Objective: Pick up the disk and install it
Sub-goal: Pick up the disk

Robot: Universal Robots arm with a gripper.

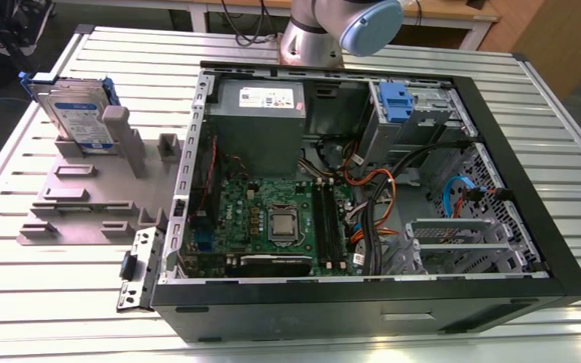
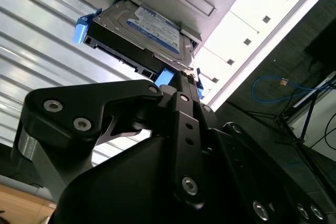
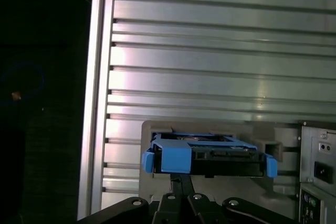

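**While the disk is waiting in its stand, a crooked pull is worrying me most**

Because the gripper (image 3: 181,183) is hanging clear of the disk (image 1: 73,113), with its jaws looking clenched on nothing, I am treating the grasp as not yet made. The disk is standing on edge in a slot of the grey stand (image 1: 79,200), at about ten o'clock from the open computer case (image 1: 532,249) in the exterior view. Stand and case are both resting on the ribbed metal surface (image 1: 28,302).

I am judging the slot to be the first hazard. If the disk is being pulled at a slant, its edges could be binding against the slot walls and dragging the light stand along. The blue carrier (image 3: 176,158) is the second. It is looking like thin moulded plastic, so a pinch on it alone could be flexing it and letting the heavier metal body sag or slip. Inside the case, orange cables (image 1: 371,181) are looping close beside the drive cage (image 1: 411,113), at about two o'clock from the motherboard, and could be snagging anything lowered there.

The disk is showing as a flat rectangular slab of silver metal with a glossy white-and-blue label. The stand is looking matte and blocky, with raised ribs and posts. The surface slats are throwing hard glare in both wrist views. The case is showing black outer panels over bare, perforated sheet metal with sharp-looking edges.
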